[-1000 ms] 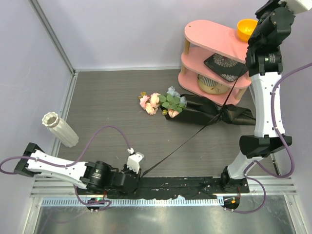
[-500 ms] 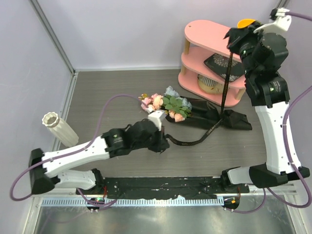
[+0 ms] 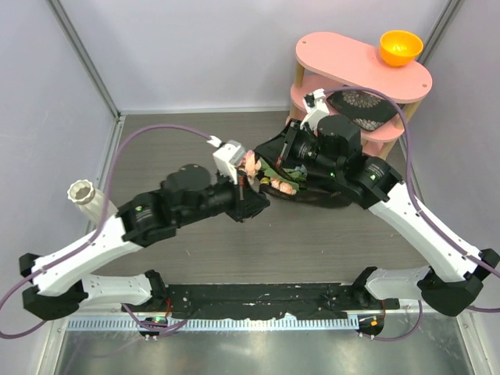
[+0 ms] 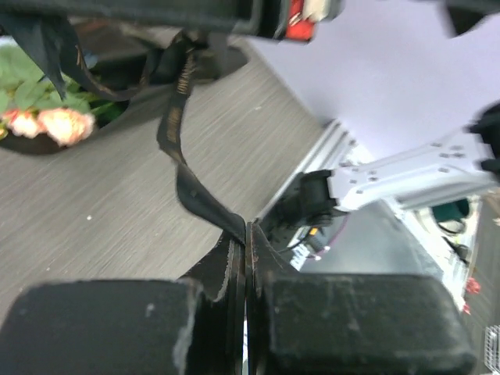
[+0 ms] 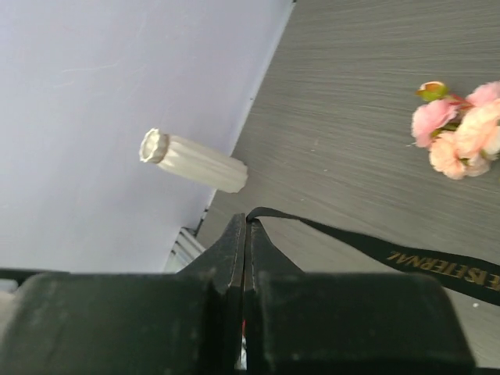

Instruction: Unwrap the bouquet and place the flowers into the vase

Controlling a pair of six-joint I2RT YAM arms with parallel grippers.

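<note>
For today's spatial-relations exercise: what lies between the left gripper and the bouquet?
A black ribbon, pinched in the left gripper, runs across towards the bouquet; the left wrist view shows it.

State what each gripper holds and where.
The left gripper and right gripper each pinch the black ribbon, shut tight on separate stretches of it.

Shelf: I see a pink tiered shelf (image 3: 344, 55) at the counter's far right.
Bowl: orange bowl (image 3: 401, 47) on its top tier.
Plate: black floral plate (image 3: 373, 108), tier below.
Counter: grey wood-grain counter (image 3: 312, 242).
</note>
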